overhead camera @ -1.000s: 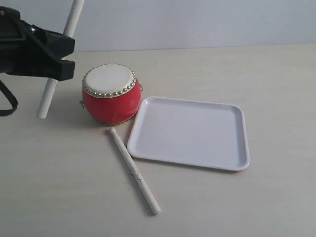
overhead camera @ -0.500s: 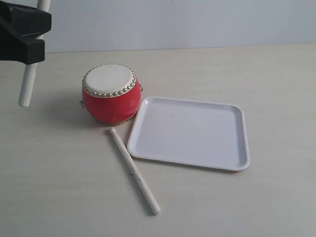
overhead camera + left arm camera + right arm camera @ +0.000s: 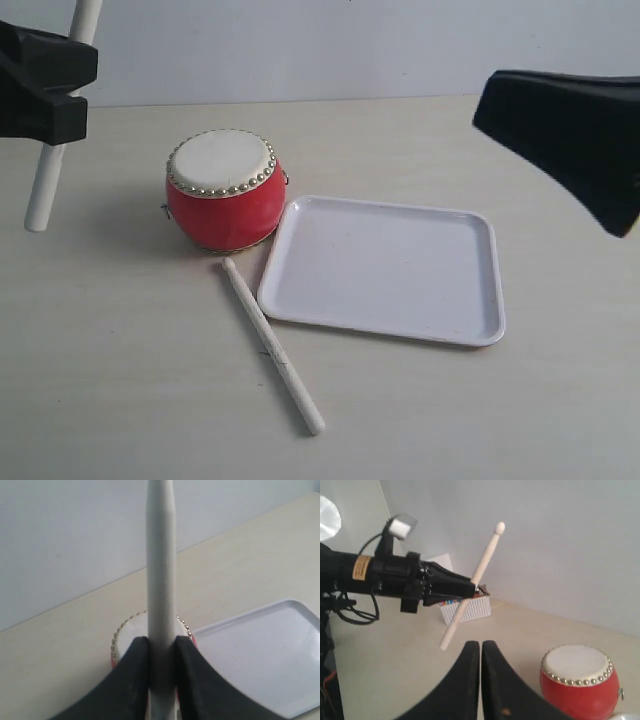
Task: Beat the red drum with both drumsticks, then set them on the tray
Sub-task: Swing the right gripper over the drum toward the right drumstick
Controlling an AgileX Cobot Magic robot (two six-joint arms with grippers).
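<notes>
The red drum (image 3: 222,190) with its cream, stud-ringed top stands left of the white tray (image 3: 390,268); it also shows in the left wrist view as the drum (image 3: 131,633) and in the right wrist view as the drum (image 3: 580,681). My left gripper (image 3: 52,90) is shut on one drumstick (image 3: 44,185), held steeply in the air to the left of the drum; the stick (image 3: 160,570) runs up between the jaws. The second drumstick (image 3: 272,345) lies on the table in front of the drum. My right gripper (image 3: 481,646) hangs shut and empty above the tray's right side.
A small white box (image 3: 466,607) with a printed label sits on the table behind the left arm (image 3: 395,577) in the right wrist view. The tray holds nothing. A pale wall backs the table.
My left gripper has carried its drumstick leftward and upward, away from the drum. My right gripper has come into the exterior view from the right. The stick on the table has not moved.
</notes>
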